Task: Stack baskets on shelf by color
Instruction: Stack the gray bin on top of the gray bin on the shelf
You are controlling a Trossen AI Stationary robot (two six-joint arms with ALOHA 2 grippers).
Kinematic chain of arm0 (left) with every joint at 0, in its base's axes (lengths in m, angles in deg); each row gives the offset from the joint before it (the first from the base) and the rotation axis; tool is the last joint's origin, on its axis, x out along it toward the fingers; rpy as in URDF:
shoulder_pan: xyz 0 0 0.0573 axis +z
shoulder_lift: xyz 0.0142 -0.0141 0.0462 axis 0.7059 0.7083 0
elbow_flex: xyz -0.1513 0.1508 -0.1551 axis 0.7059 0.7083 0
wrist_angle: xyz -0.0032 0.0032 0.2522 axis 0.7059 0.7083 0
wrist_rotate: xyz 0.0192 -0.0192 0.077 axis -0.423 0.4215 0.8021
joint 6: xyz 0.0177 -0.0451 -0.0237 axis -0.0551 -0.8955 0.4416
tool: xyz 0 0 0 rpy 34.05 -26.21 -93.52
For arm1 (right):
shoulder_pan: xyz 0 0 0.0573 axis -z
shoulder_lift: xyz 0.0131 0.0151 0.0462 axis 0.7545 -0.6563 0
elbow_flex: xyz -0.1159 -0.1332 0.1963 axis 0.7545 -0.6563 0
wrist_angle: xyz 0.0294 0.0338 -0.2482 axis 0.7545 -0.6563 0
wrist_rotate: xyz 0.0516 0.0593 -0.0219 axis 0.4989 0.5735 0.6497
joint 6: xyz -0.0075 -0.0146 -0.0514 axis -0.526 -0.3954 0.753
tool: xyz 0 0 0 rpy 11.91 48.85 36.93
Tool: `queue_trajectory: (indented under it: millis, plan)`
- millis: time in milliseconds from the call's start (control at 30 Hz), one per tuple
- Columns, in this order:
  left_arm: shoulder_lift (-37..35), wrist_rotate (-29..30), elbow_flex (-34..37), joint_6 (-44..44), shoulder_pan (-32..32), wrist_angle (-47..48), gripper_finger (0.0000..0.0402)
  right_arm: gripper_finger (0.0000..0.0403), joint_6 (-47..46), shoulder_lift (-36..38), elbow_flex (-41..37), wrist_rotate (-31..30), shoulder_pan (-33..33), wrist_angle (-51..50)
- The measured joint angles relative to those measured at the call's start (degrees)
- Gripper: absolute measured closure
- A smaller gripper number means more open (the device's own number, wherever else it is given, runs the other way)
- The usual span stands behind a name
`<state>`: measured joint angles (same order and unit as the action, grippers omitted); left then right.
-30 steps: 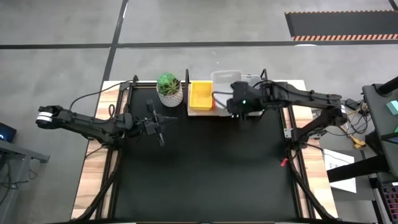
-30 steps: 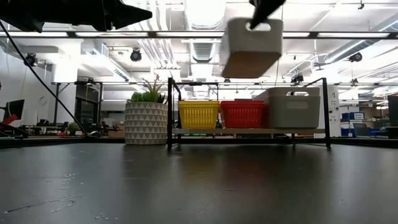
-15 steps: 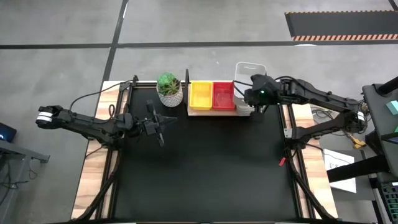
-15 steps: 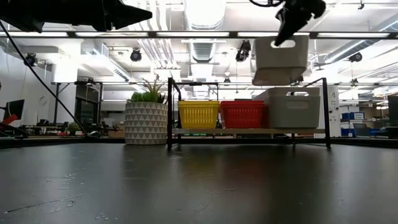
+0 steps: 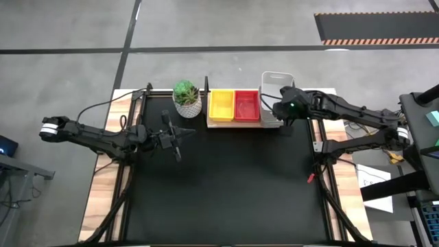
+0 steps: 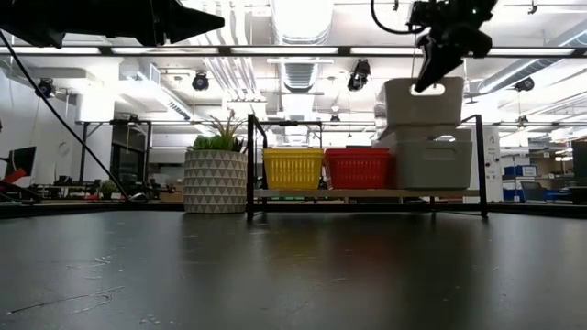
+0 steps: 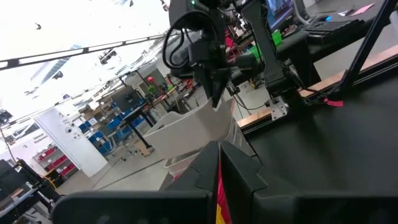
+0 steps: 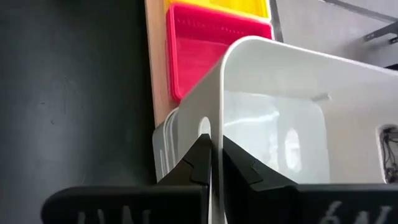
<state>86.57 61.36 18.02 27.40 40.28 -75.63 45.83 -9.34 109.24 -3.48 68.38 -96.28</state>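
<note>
At the table's far edge stands the shelf (image 6: 348,193), bearing a yellow basket (image 5: 223,104), a red basket (image 5: 247,104) and a grey-white basket (image 6: 433,160) at its right end. Right over that one hangs a second grey-white basket (image 6: 424,101), with my right gripper (image 8: 211,143) shut on it. I cannot tell whether the two grey-white baskets touch. Over the table's left part my left gripper (image 5: 180,134) hovers shut, holding nothing. My right gripper pinches the upper grey-white basket's near short wall at its rim (image 8: 214,118), beside the handle slot (image 8: 204,127), one finger inside the basket and one outside. The fingers (image 6: 431,73) slant down from the near side. The basket hangs roughly level, open side up.
A plant in a white patterned pot (image 5: 186,99) stands just left of the shelf. Black shelf posts (image 6: 481,165) rise at its ends. The black tabletop (image 5: 226,185) stretches in front, between wooden side strips.
My right gripper, still shut on the grey-white basket, has gone toward the table's right edge and down. The basket was tilted high over the red basket; it now hangs level just above the grey-white basket on the shelf.
</note>
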Motion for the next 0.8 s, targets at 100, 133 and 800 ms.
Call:
queue_trajectory:
  millis: [100, 133, 800]
  plan:
    - [0.00, 0.00, 0.00, -0.02, 0.00, 0.00, 0.0402, 0.0394, 1.49, 0.00, -1.39, 0.00, 0.57, 0.76]
    - [0.00, 0.00, 0.00, -0.02, 0.00, 0.00, 0.0402, 0.0394, 1.91, -0.02, -1.63, -0.02, 0.75, 1.11]
    - [0.02, 0.00, 0.02, -0.07, 0.00, 0.00, 0.0402, 0.0394, 5.46, -0.07, -2.18, -0.65, 2.59, 0.66]
